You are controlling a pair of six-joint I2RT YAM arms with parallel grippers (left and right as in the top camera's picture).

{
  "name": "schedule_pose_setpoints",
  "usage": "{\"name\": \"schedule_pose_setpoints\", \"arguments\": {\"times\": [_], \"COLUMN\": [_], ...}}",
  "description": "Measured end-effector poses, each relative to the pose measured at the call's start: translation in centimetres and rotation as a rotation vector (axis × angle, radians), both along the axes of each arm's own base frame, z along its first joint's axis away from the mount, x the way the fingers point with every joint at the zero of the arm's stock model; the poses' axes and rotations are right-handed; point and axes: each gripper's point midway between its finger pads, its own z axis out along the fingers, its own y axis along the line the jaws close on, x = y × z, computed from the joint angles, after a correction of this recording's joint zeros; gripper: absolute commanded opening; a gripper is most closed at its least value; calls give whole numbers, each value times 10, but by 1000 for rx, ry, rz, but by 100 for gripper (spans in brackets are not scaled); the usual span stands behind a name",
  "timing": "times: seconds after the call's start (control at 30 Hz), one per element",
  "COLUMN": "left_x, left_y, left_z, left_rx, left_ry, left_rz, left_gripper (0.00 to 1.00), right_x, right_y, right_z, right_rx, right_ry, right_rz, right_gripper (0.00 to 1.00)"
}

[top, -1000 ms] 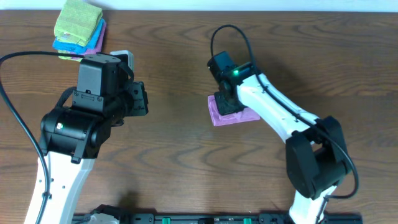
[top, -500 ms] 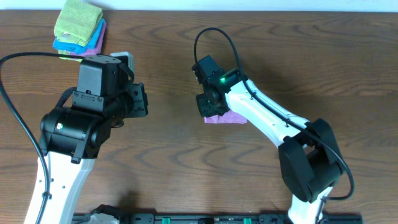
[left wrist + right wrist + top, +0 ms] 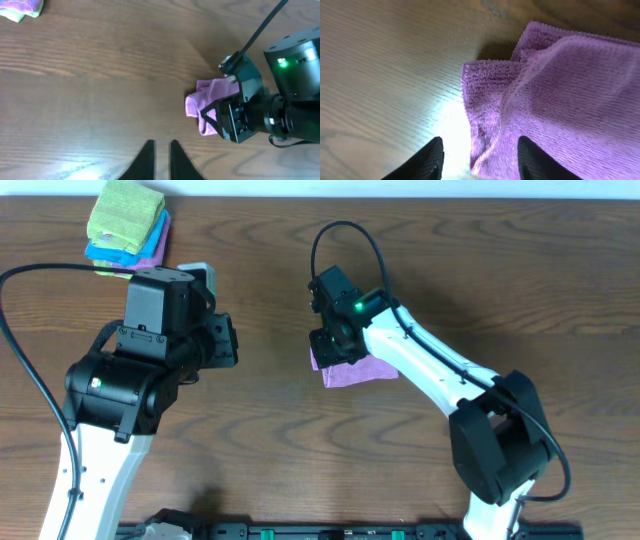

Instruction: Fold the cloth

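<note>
"Where is the small purple terry cloth [image 3: 362, 370]?"

"Rumpled and half-folded on the brown wooden bench [image 3: 270, 430], directly beneath the right gripper [image 3: 480, 146]. That gripper's fingers stand apart astride the cloth's edge and clamp nothing, probably set there to pinch that edge for a fold."

"And the left gripper [image 3: 161, 149]?"

"Well apart from the cloth, almost closed and empty, likely parked clear of the fold."

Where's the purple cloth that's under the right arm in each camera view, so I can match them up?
Overhead: the purple cloth lies just right of centre, partly under the right arm.
Left wrist: right of centre, partly covered by the same arm.
Right wrist: fills the right half.
Shared landmark: the right gripper, at the cloth's edge in every view.
</note>
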Motion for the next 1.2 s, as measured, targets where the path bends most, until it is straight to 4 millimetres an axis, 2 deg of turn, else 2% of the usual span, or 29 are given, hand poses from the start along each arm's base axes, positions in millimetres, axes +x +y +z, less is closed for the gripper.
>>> {"name": "schedule_pose_setpoints", "arguments": {"times": [0.17,0.27,0.3,0.33,0.4,0.43,0.5,0.6,0.7,0.77,0.83,0.97,1.2], "left_x": [7,16,21,24,30,33,39,44,53,54,54,52,43], "left_y": [-2,-9,-14,-17,-28,-35,-50,-71,-87,-95,-102,-114,-128], "left_z": [-6,-26,-40,-50,-78,-95,-127,-163,-185,-199,-211,-231,-247], "left_rx": [2,-6,-20,-24,-54,-82,-135,-231,-321,-363,-404,-490,-597], "left_ry": [11,59,85,105,156,183,230,272,270,281,301,327,397], "left_rz": [-1,-18,-25,-38,-67,-85,-129,-182,-213,-236,-253,-287,-335], "left_gripper": [27,47,54,58,67,69,72,77,90,93,97,95,95], "right_x": [19,25,27,28,27,29,31,36,39,38,37,33,28], "right_y": [-9,-37,-48,-58,-79,-92,-109,-130,-146,-154,-160,-166,-160], "right_z": [36,53,57,59,60,59,57,53,41,31,21,-1,-22], "right_rx": [16,-32,-53,-72,-108,-128,-144,-160,-169,-174,-178,-173,-128], "right_ry": [-27,-23,-21,-15,7,19,31,41,47,57,66,78,88], "right_rz": [-31,-76,-97,-115,-145,-163,-192,-228,-261,-275,-286,-300,-294], "right_gripper": [51,53,52,50,31,2,1,2,2,2,2,1,1]}}
